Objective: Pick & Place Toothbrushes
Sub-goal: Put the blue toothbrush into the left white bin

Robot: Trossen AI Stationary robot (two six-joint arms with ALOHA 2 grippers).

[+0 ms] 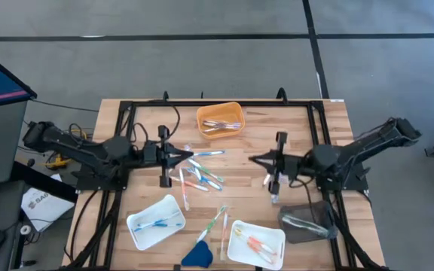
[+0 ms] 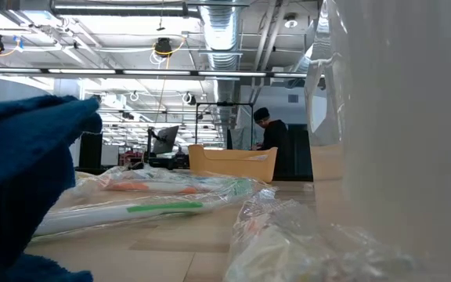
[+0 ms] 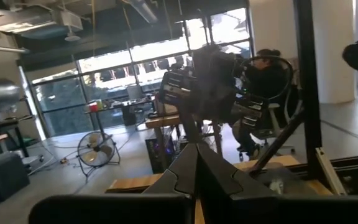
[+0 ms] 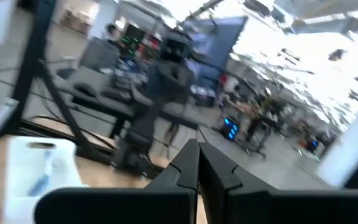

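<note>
Wooden table [image 1: 239, 169]: loose toothbrushes [image 1: 202, 175] between closed, empty left pincer [image 1: 189, 153] and right pincer [image 1: 252, 159].

Desk [image 1: 330, 124]: pale wood-grain planks, framed in black rails. Orange tray [image 1: 220, 119] at the far edge. Two white trays, one near the left front [image 1: 155, 221], one near the middle front [image 1: 257, 242]. One grey tray [image 1: 306, 223] at right. Toothbrushes [image 1: 202, 178]: blue, green, orange-pink and white, in clear wrapping. Dark-blue wedge [image 1: 197, 256] at the front edge. Both arms and each gripper, left [image 1: 189, 154] and right [image 1: 252, 159], black. Floor [image 1: 202, 60] grey with dark lines.
</note>
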